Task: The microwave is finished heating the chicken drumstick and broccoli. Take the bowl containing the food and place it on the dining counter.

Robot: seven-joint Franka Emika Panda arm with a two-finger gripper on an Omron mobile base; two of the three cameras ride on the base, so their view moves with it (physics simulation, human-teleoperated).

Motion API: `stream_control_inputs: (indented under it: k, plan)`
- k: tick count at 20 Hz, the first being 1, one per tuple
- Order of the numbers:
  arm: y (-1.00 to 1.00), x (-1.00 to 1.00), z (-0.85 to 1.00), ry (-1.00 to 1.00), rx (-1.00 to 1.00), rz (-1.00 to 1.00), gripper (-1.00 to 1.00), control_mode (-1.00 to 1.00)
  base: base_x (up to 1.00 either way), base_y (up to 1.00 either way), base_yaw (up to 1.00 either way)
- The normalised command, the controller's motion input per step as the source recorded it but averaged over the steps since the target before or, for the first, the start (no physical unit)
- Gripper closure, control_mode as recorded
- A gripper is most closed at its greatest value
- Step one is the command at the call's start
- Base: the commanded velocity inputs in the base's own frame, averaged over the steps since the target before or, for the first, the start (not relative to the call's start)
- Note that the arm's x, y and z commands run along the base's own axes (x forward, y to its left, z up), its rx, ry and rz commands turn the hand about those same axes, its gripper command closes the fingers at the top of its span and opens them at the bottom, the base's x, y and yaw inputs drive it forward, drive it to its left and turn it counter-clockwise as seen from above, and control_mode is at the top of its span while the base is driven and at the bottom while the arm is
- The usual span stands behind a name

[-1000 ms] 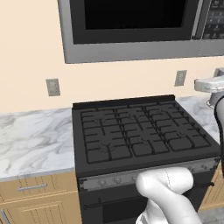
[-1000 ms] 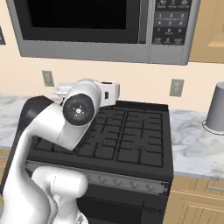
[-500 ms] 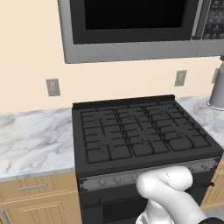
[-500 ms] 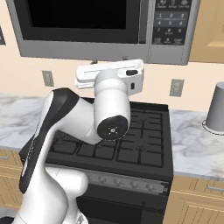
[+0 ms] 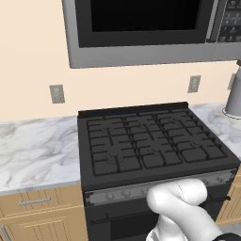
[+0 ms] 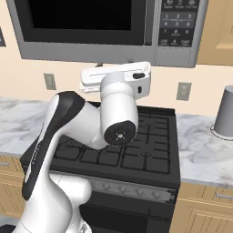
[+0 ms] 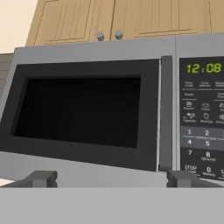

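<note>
Below the shut microwave (image 7: 92, 113), the hand (image 7: 111, 178) gapes wide.

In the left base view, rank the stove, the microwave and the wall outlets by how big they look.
1. Stove, largest.
2. Microwave, cut off by the frame, so its true rank is unsure.
3. Left outlet and right outlet, smallest and about alike.
</note>
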Motion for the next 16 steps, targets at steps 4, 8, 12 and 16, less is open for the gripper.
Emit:
stream_control_inputs:
  k: [4,8,12,16]
  plan:
    - [0.0,0.0,0.0,0.0,0.0,0.0,-1.0,-1.0,0.0,0.0,0.0]
    - [-0.02,0.2,0.01,0.0,0.0,0.0,-1.0,-1.0,0.0,0.0,0.0]
    - [-0.08,0.51,0.17,-0.02,0.03,0.0,-1.0,-1.0,0.0,0.0,0.0]
    - [-0.15,0.78,0.14,0.0,0.04,0.0,-1.0,-1.0,0.0,0.0,0.0]
